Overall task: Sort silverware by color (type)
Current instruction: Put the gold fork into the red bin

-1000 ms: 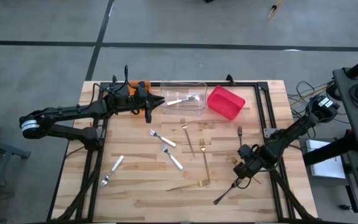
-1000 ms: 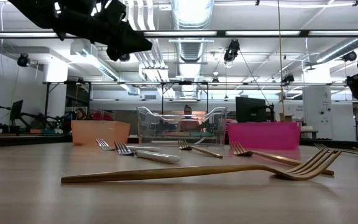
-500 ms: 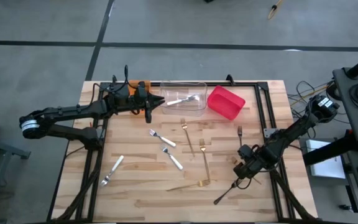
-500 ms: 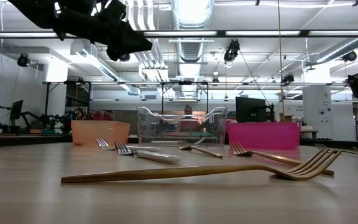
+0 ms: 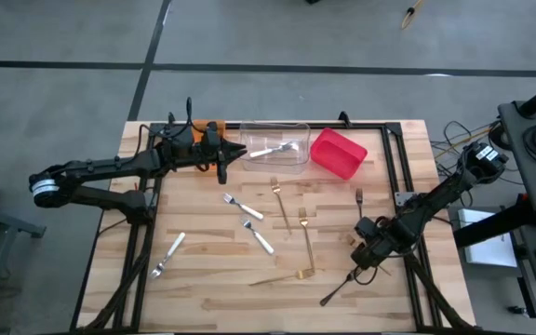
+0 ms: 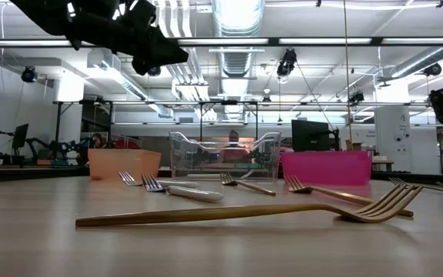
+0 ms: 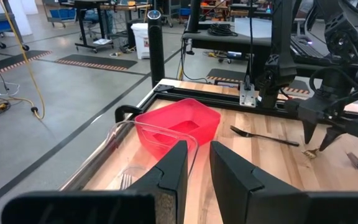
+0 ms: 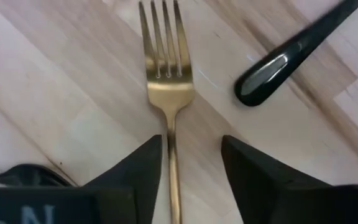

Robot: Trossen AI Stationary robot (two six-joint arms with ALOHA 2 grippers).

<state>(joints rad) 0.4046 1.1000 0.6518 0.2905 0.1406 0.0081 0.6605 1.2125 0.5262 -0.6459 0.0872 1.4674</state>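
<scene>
Right wrist view only: right gripper [image 8: 188,186], fingers spread astride gold fork [image 8: 166,81], black handle [image 8: 291,59] beside. Clear bin [image 5: 274,144] holds silver fork [image 5: 273,150]; red bin [image 5: 338,154] adjacent. Left gripper [image 7: 197,171] above clear bin, narrowly parted, empty.

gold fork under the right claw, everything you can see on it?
The gold fork is slim, shiny, metal-looking, with four tines and a narrow handle. It lies flat on the wooden table. Its handle runs between the fingers of the right claw, which stand apart on either side without visibly touching it. A black utensil handle lies nearby, apart from it.
</scene>
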